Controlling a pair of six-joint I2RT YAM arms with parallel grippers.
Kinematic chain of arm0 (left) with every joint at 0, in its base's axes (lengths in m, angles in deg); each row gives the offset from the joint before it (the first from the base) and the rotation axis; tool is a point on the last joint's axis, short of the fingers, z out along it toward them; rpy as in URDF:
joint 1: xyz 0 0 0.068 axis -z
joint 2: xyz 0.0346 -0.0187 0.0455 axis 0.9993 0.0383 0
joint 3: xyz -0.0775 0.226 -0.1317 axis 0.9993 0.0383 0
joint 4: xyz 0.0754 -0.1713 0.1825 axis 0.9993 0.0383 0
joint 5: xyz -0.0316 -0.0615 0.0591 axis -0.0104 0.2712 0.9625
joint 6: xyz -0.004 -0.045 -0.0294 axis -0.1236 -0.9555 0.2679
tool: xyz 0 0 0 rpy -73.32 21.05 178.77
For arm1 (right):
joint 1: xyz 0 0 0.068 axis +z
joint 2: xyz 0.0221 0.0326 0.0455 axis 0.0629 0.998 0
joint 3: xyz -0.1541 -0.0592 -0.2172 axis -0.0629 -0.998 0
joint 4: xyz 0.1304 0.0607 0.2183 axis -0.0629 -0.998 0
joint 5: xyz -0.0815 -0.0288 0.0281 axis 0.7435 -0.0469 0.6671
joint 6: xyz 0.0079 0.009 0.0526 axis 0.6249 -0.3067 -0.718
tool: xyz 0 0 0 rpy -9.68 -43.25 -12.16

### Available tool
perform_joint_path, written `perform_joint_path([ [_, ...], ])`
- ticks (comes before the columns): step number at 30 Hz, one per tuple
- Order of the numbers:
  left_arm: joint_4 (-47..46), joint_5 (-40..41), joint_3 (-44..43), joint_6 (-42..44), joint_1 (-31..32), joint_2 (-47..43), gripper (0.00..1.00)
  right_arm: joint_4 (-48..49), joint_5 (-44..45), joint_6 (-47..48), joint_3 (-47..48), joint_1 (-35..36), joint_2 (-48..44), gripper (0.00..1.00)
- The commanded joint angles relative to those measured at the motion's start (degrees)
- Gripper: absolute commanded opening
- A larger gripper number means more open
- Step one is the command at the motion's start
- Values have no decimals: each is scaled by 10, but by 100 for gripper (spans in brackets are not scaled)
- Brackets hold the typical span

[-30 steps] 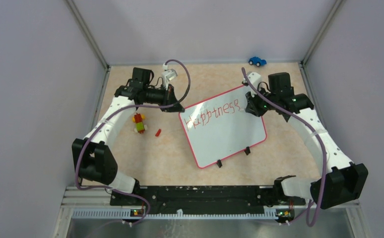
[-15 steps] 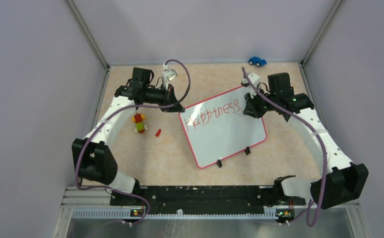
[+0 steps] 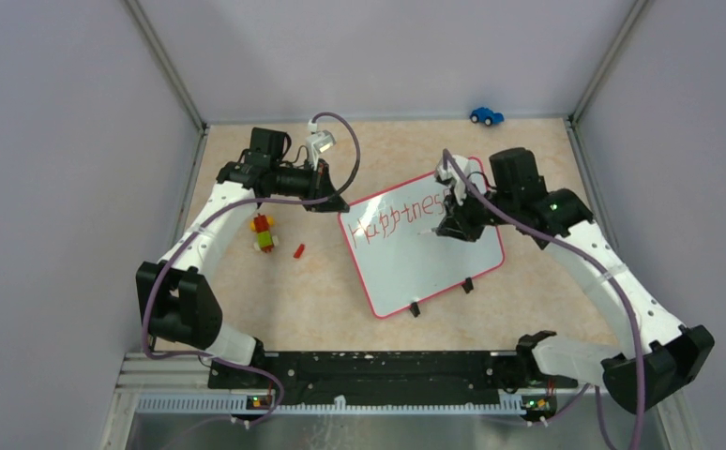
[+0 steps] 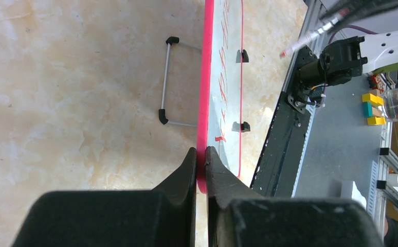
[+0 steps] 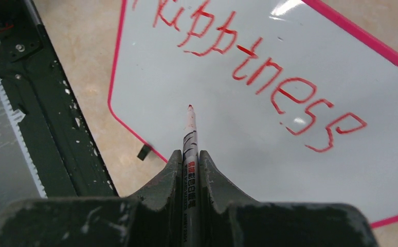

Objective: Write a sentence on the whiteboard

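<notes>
Judging by its thin frame and glossy face, the whiteboard looks light, stiff and slippery. It would likely skid or tip under the push of a pen, so the red rim is the sensible place to hold it, well away from the writing, which would probably smear at a touch. It sits near the middle of the desk, turned at an angle between the two arms, with its two black feet toward the arm bases. The left hand is almost closed, its fingers pinching the red rim close to a rounded corner. The right hand is pressed tight on the barrel of a marker, whose red tip pokes out ahead of the fingers over the bare white below the writing. I cannot tell whether the tip touches the surface. Of the sentence, only the word "Happiness" is on the board, so most of the writing remains to be done.
</notes>
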Motion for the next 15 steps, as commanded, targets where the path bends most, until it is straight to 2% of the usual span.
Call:
perform_joint_path([
  [1, 22, -3, 9, 8, 21, 26, 0, 59, 4, -17, -28, 66, -32, 0],
  [15, 25, -1, 9, 7, 22, 41, 0, 200, 41, -16, -142, 194, -25, 0],
])
